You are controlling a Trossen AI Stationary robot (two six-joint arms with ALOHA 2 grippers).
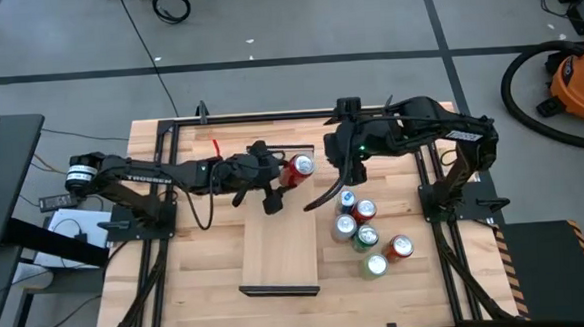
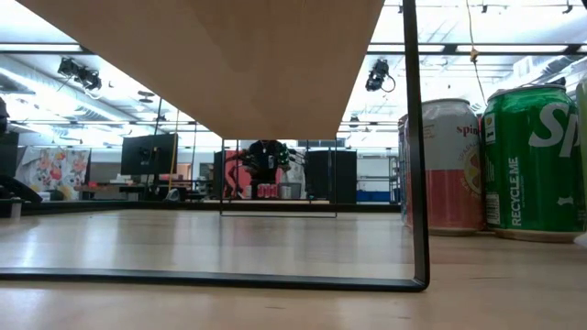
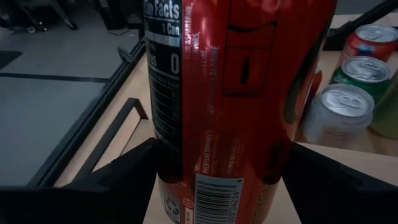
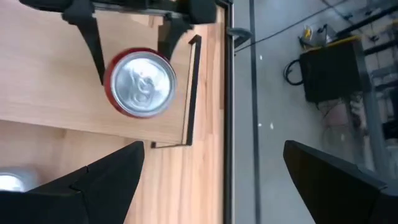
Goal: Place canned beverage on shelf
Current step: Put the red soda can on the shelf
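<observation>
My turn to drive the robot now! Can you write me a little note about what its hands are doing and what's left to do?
Left gripper: shut on the red can, holding it over the far end of the shelf. The right wrist view shows the can upright between the fingers.
Right gripper: open, holding nothing, hanging above the table beside the shelf, near the group of cans.
Done: one can picked up and carried to the shelf.
Left: set it down and let go; whether it already rests on the board, I cannot tell. Six cans wait on the table to the shelf's right.
</observation>
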